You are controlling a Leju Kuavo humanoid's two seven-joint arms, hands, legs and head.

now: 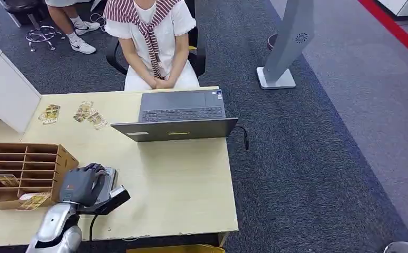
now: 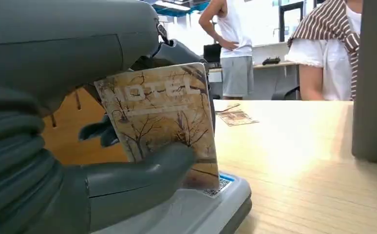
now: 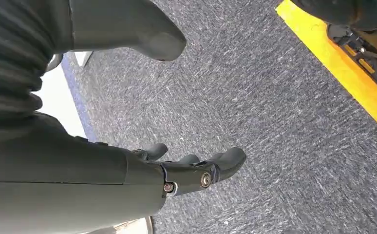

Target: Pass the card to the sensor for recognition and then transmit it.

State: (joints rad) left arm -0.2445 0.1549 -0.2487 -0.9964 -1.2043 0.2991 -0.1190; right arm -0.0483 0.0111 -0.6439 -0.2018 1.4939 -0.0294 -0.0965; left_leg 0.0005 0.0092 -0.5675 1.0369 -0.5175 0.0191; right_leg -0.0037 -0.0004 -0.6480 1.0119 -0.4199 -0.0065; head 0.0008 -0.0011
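I am holding the "MOTEL" picture card [image 2: 164, 124] in the left hand [image 1: 83, 183], pinched between the thick thumb [image 2: 142, 170] and the darker fingers behind it. The card is standing almost upright, its lower edge touching the grey card reader [image 2: 201, 207] near the table's [image 1: 175, 184] front edge. The right hand [image 3: 177, 173] is hanging over the carpet, fingers apart and holding nothing.

I am judging that the reading step is in progress and the handing over is not yet done. The danger I am seeing is the angle: only the edge of the card is meeting the sensor, so the recognition may fail. The thumb is also covering the lower part of the card, so pressing down could make it slide in the grip. The seated person [image 1: 154, 42] is waiting behind the laptop [image 1: 178, 118], and the raised screen is standing in the way of a direct reach.
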